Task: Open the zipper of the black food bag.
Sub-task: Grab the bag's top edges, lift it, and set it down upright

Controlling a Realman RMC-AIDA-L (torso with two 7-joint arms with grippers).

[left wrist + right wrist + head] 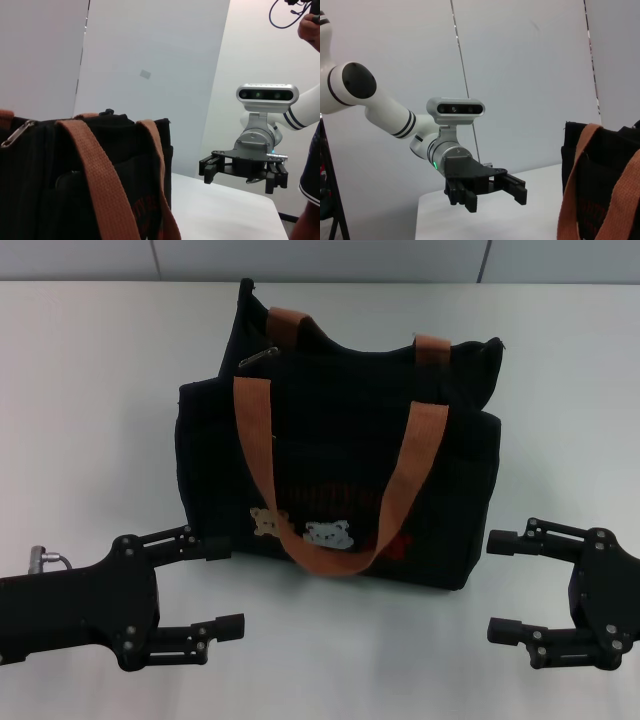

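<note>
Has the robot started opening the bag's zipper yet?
Not yet. The zipper pull sits untouched at the top corner of the black food bag. The left gripper and right gripper hover open on either side of the bag, holding nothing. Reaching, gripping the pull and sliding it are all left.

head: high, looking down | wrists: low, facing across | shared: black food bag

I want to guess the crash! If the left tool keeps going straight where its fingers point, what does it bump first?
Probably the right tool. The left tool is open and points across the table in front of the black food bag, though its upper finger passes close to the bag.
</note>
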